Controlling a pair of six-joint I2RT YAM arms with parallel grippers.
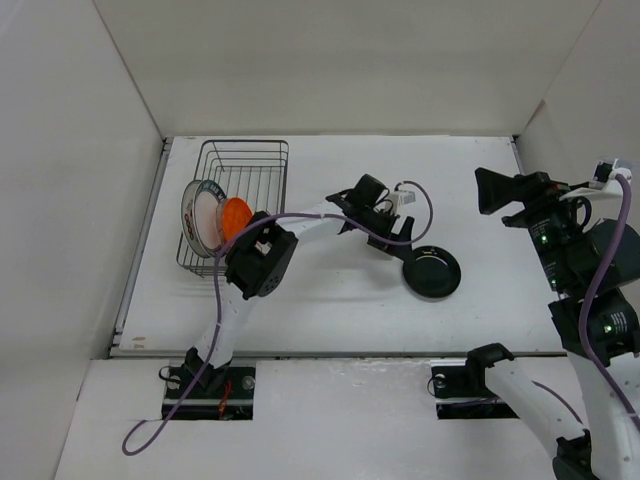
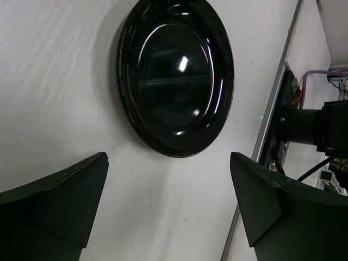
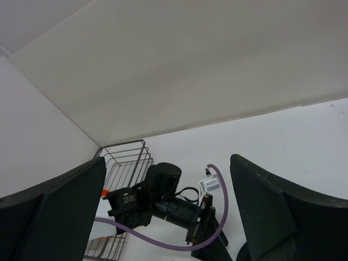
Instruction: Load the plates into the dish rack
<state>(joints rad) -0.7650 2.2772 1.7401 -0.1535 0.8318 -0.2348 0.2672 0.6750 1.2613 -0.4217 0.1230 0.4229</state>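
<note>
The black plate (image 2: 175, 76) is glossy, with pale glints. The rack (image 1: 246, 142) is dark wire. In it, the orange plate (image 1: 236, 216) is bright and plain; the white plate (image 1: 200, 215) has a darker, greyish rim. The table (image 1: 330, 310) is white. A purple cable (image 3: 157, 243) crosses the black arm (image 1: 262, 265).

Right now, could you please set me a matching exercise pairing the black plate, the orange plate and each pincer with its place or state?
Things:
1. black plate
2. orange plate
3. left pincer
4. right pincer

Places or states:
A. open, off at the right, away from any plate
B. standing in the dish rack
C. lying flat on the table
D. open, aimed at the black plate

Pairs: 1-C; 2-B; 3-D; 4-A
</note>
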